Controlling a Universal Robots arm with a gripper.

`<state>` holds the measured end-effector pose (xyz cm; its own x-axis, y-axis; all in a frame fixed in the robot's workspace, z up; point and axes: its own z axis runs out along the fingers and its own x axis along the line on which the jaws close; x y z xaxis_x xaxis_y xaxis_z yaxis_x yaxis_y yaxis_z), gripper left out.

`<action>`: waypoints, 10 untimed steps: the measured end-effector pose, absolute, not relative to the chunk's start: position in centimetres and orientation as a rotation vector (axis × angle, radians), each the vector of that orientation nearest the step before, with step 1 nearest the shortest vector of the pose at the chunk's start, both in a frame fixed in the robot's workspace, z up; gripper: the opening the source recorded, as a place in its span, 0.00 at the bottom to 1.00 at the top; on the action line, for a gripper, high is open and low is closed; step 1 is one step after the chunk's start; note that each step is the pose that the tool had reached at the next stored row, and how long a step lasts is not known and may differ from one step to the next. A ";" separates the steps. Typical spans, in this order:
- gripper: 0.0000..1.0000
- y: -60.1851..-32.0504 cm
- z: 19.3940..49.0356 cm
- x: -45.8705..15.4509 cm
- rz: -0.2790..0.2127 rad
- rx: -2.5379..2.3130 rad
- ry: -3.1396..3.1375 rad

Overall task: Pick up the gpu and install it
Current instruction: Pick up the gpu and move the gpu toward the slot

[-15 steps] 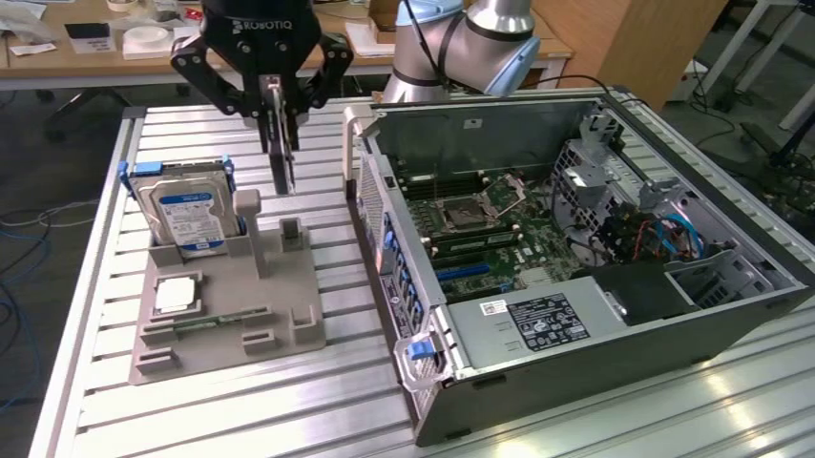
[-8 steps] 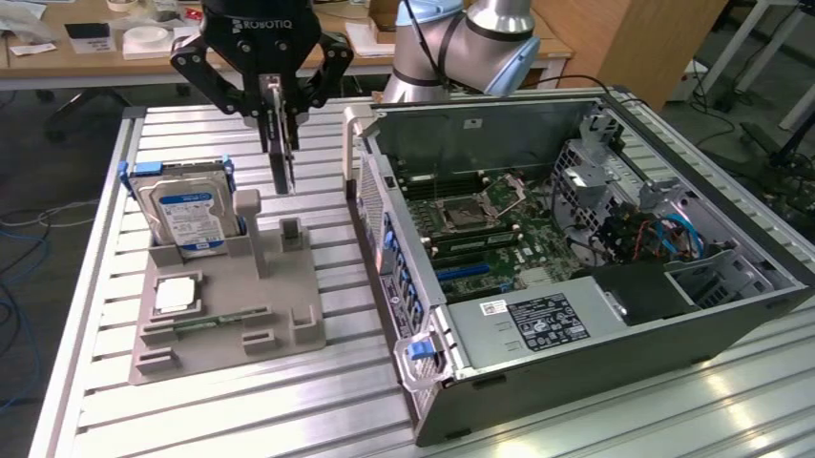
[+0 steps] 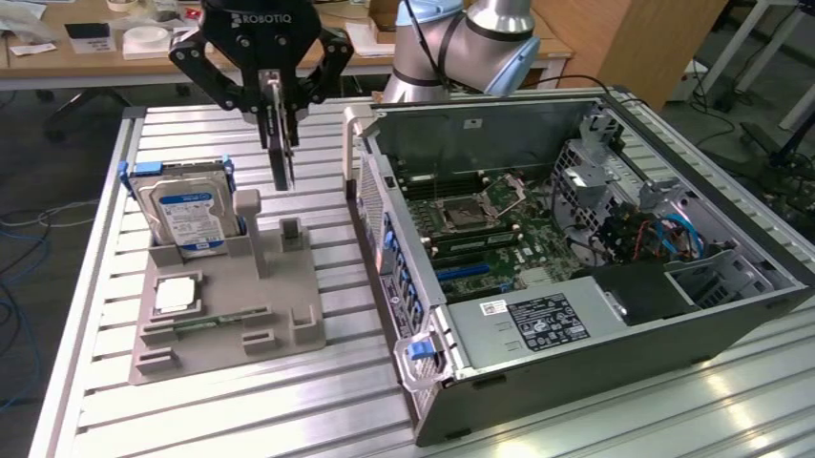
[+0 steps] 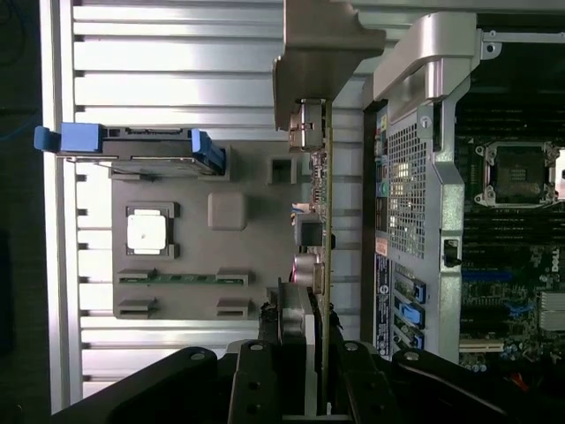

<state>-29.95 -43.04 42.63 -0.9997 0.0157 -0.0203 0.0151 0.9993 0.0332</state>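
The gpu [image 3: 281, 145] hangs upright and edge-on in the air, near the right edge of the grey holder tray [image 3: 290, 310] and clear of it. My gripper [image 3: 273, 95] is shut on the card's upper edge. In the wrist view the gpu [image 4: 323, 221] shows as a thin green board with its silver end bracket [image 4: 320, 53] at the far end, and my gripper [image 4: 305, 349] clamps it between black fingers [image 4: 256, 371]. The card sits between the tray and the open computer case [image 3: 421, 286], just outside the case wall.
The tray holds a hard drive [image 3: 189, 212] in a blue caddy, a processor chip [image 3: 176, 296] and a memory stick [image 3: 210, 322]. The case lies open with the motherboard [image 3: 491, 224] exposed. All of it rests on a slatted aluminium table [image 3: 255, 410].
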 end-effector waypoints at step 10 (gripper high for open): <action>0.28 -43.0 43.1 -29.9 0.052 0.024 3.121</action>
